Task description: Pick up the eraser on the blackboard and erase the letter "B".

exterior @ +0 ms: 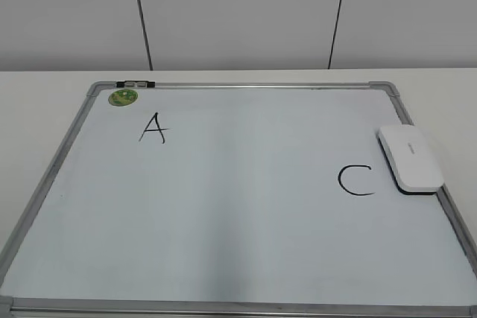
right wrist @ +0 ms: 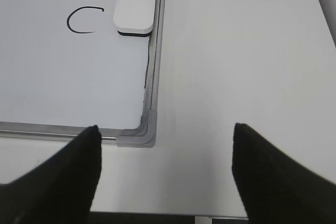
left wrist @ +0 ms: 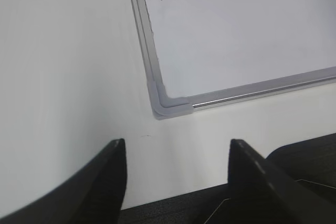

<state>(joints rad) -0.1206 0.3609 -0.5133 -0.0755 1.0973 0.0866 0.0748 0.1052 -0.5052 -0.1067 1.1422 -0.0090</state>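
Observation:
The blackboard (exterior: 238,206) is a white board with a grey frame, lying flat on the table. The white eraser (exterior: 410,157) lies on its right edge, just right of the black "C" (exterior: 355,181); it also shows in the right wrist view (right wrist: 135,2). A black "A" (exterior: 153,128) is at the upper left. No letter "B" shows on the board. My left gripper (left wrist: 176,148) is open and empty over the table by the board's near left corner (left wrist: 168,104). My right gripper (right wrist: 165,135) is open and empty by the near right corner (right wrist: 142,135). Neither gripper shows in the exterior view.
A round green magnet (exterior: 123,97) sits at the board's top left, next to a small dark clip (exterior: 134,83) on the frame. The white table (right wrist: 236,51) extends to the right of the board. A grey panelled wall (exterior: 238,13) stands behind.

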